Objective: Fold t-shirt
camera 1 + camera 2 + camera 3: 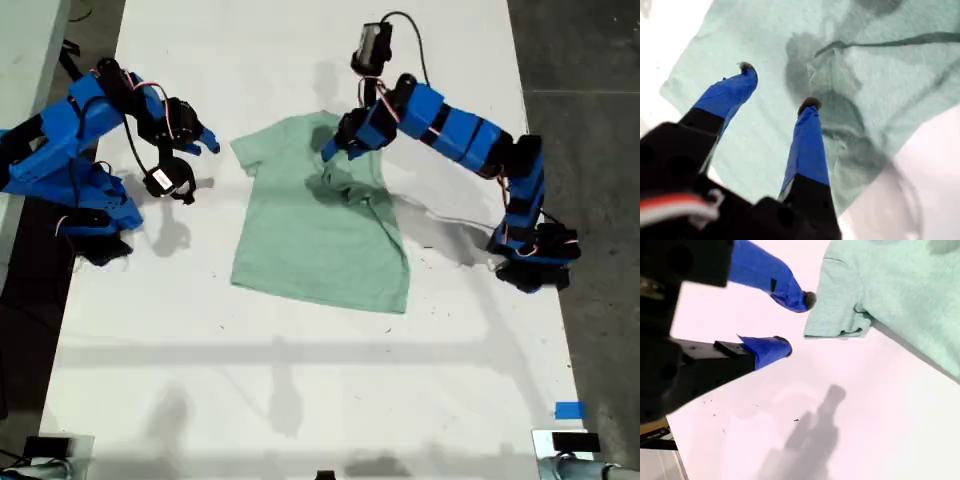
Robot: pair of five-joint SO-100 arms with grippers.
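Near edge: bare white table [300, 400] in front of the shirt; a scrap of blue tape [568, 410] sits at the exterior view's near right.
Shirt: the t-shirt [310, 235] lies flat mid-table, hem toward the near side and collar far, so its long axis runs near to far, leaning a little toward the exterior view's right at the hem.
Fold state: the sleeve on the exterior view's right looks already turned in over the chest, leaving a rumpled ridge; the sleeve on the exterior view's left lies spread flat.
My second gripper [789, 325]: hovers over bare table just beside the flat sleeve's edge, at the exterior view's left; fingers parted moderately, holding nothing.
My first gripper [777, 85]: hangs above the bunched cloth near the collar, on the exterior view's right half of the shirt; fingers wide apart, empty, tips clear of the fabric as far as I can judge.
Step in hand: likely taking the flat sleeve to fold it inward.
Doing it well: bring one finger under the sleeve hem, pinch only one layer, lift low and carry it straight across toward the centre line, so that the body does not drag or skew.
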